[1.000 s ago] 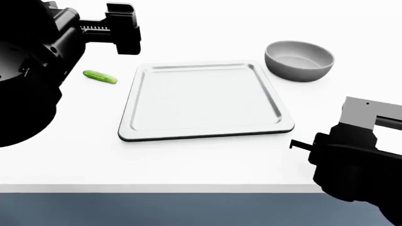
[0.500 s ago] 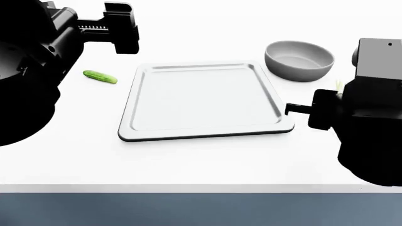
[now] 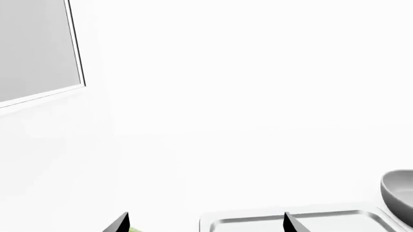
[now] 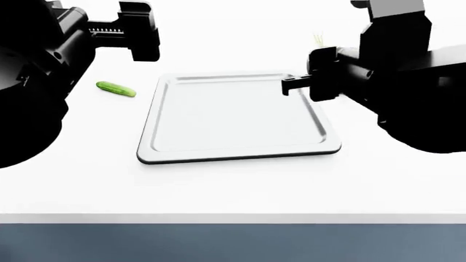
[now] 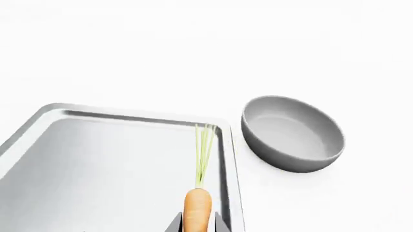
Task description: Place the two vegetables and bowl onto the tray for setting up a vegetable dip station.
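Note:
The silver-grey tray [image 4: 233, 117] lies in the middle of the white table. The green cucumber [image 4: 117, 89] lies on the table left of the tray. My right gripper [image 5: 197, 224] is shut on the orange carrot [image 5: 197, 208], whose pale stem [image 5: 204, 147] points out over the tray's rim [image 5: 226, 159]. In the head view the right gripper [image 4: 322, 54] hangs over the tray's far right corner, and only the stem [image 4: 319, 39] shows. The grey bowl [image 5: 293, 133] stands just beside the tray and is hidden in the head view. My left gripper [image 4: 138, 33] is open and empty, above and behind the cucumber.
In the left wrist view the left gripper [image 3: 205, 224] looks over the tray's far edge [image 3: 303, 218], with the bowl's rim [image 3: 400, 188] at one side. A grey panel [image 3: 36, 48] sits far off. The table's front edge [image 4: 233, 218] is near me.
My right arm has risen from the table's front right and swung up over the tray's far right corner with the carrot, covering the bowl in the head view. The left arm has not moved.

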Controlling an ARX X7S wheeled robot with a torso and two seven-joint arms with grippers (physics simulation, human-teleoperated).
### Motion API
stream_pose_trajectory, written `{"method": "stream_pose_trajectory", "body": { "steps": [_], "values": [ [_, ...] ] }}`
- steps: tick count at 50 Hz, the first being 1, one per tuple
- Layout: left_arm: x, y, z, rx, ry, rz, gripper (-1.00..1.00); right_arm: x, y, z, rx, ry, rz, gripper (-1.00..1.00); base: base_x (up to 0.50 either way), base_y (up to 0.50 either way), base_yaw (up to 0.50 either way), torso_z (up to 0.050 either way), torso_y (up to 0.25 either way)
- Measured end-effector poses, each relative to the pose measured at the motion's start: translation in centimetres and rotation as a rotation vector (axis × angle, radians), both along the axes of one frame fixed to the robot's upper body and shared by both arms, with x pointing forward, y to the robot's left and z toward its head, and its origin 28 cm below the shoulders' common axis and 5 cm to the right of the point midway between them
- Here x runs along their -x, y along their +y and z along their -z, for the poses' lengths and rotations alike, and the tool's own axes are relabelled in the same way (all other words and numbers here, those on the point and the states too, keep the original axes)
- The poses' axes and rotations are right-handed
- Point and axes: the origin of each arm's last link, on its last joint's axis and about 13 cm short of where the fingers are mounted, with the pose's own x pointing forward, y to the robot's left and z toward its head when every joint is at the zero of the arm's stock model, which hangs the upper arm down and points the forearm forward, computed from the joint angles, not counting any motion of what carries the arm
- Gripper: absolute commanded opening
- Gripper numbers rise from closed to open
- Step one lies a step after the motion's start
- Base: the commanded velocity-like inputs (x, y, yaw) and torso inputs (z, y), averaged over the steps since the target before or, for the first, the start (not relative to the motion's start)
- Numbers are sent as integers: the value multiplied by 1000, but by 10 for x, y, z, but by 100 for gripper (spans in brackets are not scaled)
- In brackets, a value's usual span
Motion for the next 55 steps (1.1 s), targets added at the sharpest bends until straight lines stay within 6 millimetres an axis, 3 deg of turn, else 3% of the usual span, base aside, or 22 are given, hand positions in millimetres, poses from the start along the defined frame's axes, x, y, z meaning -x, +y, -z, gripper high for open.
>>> {"method": "stream_pose_trajectory", "body": {
  "steps": [12, 30, 43, 55],
  "values": [
    [0, 0, 0, 2, 0, 1, 100, -33, 25, -4, -10, 45, -208, -100, 0, 0, 0, 0, 0],
    [0, 1, -1, 6, 1, 4, 100, -80, 70, 3, -6, 144, -384, -100, 0, 0, 0, 0, 0],
    [0, 1, -1, 9, 2, 7, 100, -102, 98, 16, 6, 233, -445, -100, 0, 0, 0, 0, 0],
    [1, 0, -1, 15, 3, 16, 100, -106, 118, 23, -6, 306, -504, -100, 0, 0, 0, 0, 0]
  ]
}}
